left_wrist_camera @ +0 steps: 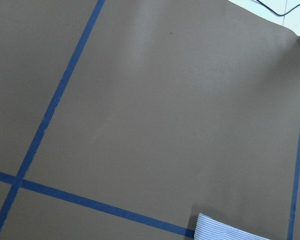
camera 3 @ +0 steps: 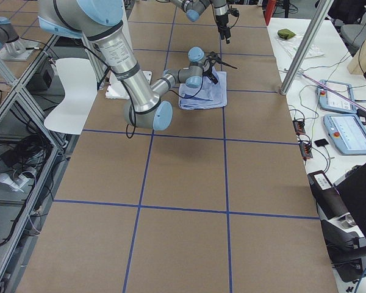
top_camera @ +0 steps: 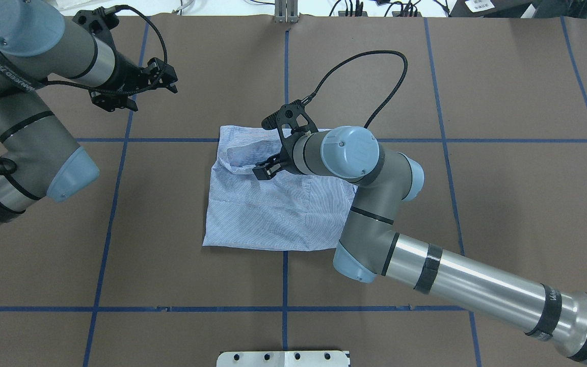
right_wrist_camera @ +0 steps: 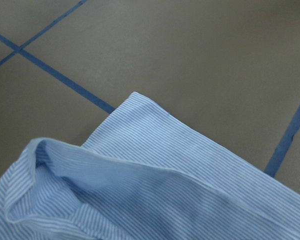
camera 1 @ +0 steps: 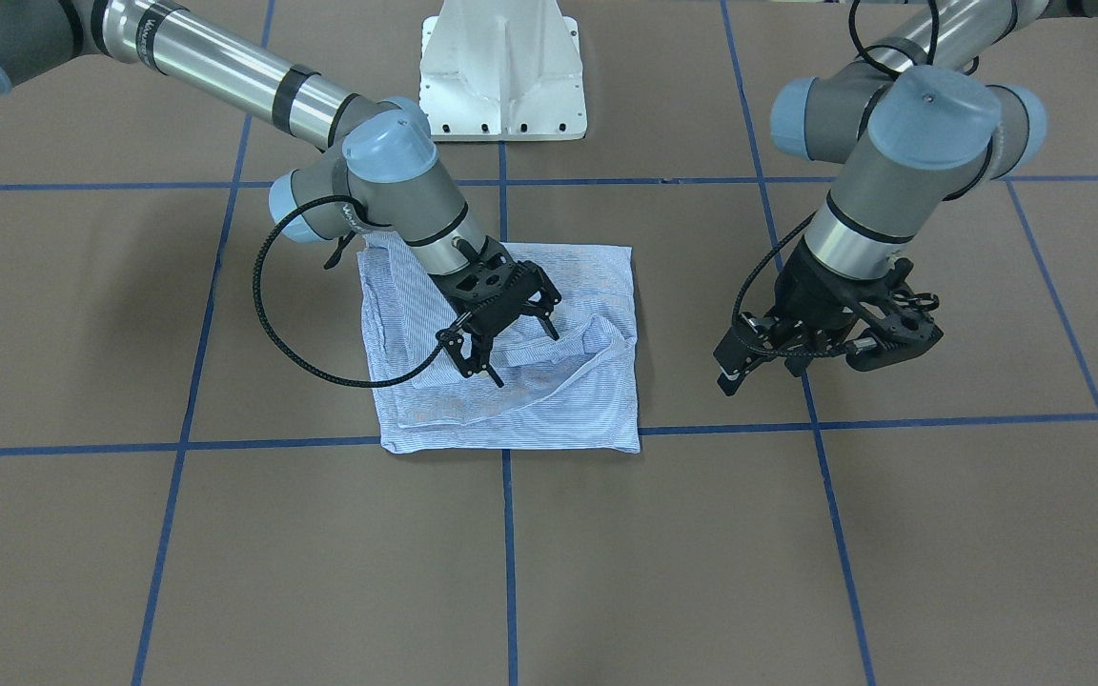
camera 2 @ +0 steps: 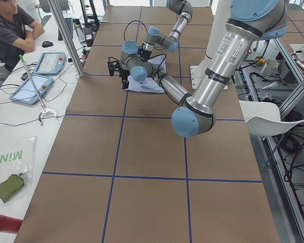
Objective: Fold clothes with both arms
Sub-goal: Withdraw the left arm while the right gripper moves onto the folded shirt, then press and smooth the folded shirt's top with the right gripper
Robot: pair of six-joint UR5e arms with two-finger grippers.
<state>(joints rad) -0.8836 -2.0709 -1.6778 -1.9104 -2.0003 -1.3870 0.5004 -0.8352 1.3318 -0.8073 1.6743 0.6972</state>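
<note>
**Operator:** Where does everything sit right now?

**Spotter:** Seen from overhead, the striped shirt (top_camera: 265,216) lies folded into a rough square at the centre of the table (top_camera: 502,204). Its collar (top_camera: 233,154) is puffed up at its 10 o'clock corner. Your right gripper (top_camera: 264,171) hangs just above that collar, fingers spread wide and holding nothing. Your left gripper (top_camera: 133,89) is well apart at 10 o'clock over bare table, and its jaws stand wide open.

**Operator:** How should I handle this step?

**Spotter:** I'd drop straight onto the raised collar edge, pinch only the top layer, and lay it flat toward 4 o'clock. Go slowly, or the stack beneath may drag and unfold.
</note>
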